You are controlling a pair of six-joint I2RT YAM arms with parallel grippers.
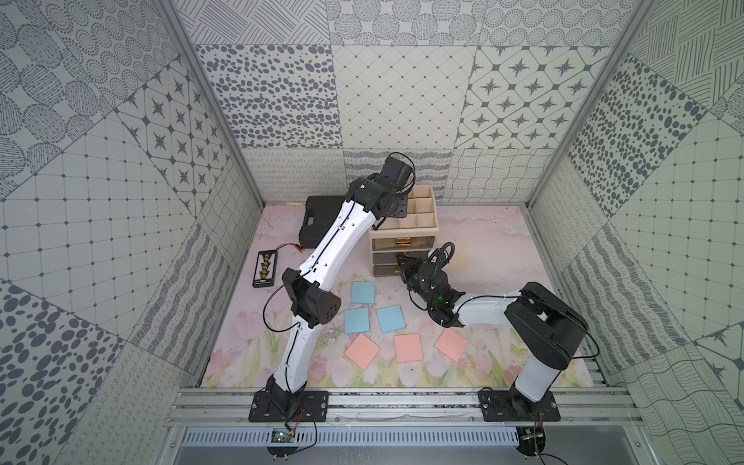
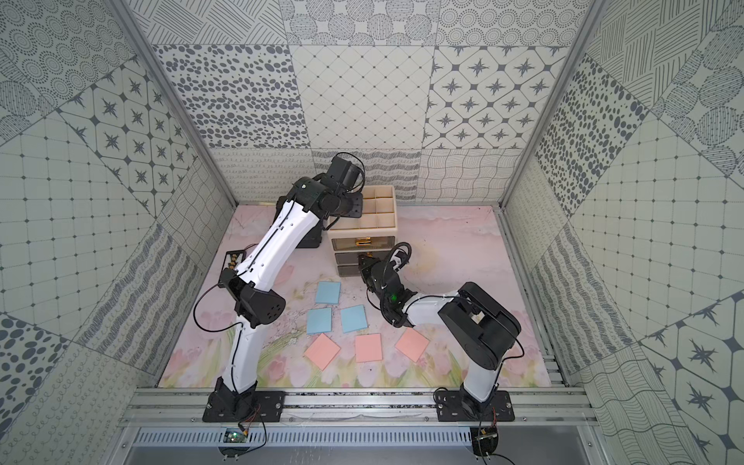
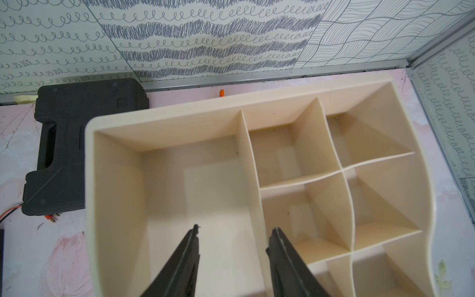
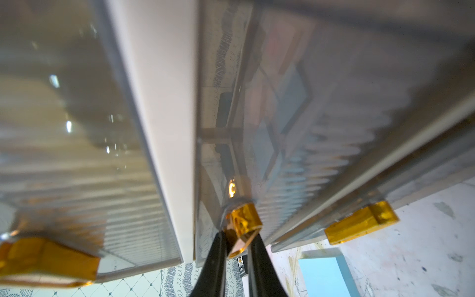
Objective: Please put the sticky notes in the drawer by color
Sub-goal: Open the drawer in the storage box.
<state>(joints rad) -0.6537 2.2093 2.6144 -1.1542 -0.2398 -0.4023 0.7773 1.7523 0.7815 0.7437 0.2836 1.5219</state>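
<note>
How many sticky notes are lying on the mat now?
6. Three blue sticky notes cluster before the drawer; three pink sticky notes sit in a row farther from it. No yellow shows; some may hide inside.

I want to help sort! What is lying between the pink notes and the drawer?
Three blue sticky notes lie between the pink notes and the drawer, seen in both top views.

Nothing legible shows in any view: no words, brand names, numbers or signs can be read. The small black board (image 1: pixel 265 269) with gold connectors, left of the drawer (image 1: pixel 418 232), may carry tiny print near one end, but it is too small to tell
</note>
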